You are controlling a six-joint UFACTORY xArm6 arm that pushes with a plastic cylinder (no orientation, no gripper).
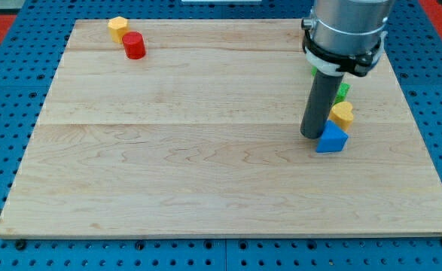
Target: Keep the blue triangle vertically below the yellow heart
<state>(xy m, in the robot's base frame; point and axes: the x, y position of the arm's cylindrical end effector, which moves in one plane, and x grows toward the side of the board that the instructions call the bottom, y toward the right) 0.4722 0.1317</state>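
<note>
Camera view is showing us the wooden counter point(205, 173) lying on a blue pegboard point(2, 113). We are carrying no claw at all, only a straight dark rod point(317, 105), so there is nothing to spread or press together. The wide grey body of our arm point(347, 30) is coming down from the view's top near the counter's top right corner.

My tip point(311, 135) is resting on the counter between its middle and its right edge, about halfway between the top and bottom edges. It is sitting just to the view's left of the blue triangle point(331, 139), touching it or nearly so; we cannot tell which.

The blue triangle is lying directly under the yellow heart point(342, 114), toward the view's bottom, and the two are touching or just about touching. The rod is covering the heart's left side.

A green block point(343, 91) is peeking out just above the heart, mostly hidden behind the rod, so we cannot make out its shape. Another sliver of green point(313, 72) is showing at the rod's left side, higher up.

Well apart from all this, near the counter's top left corner, a yellow block point(117, 27) is sitting with a red cylinder point(135, 46) just beside it, toward the view's bottom right.
</note>
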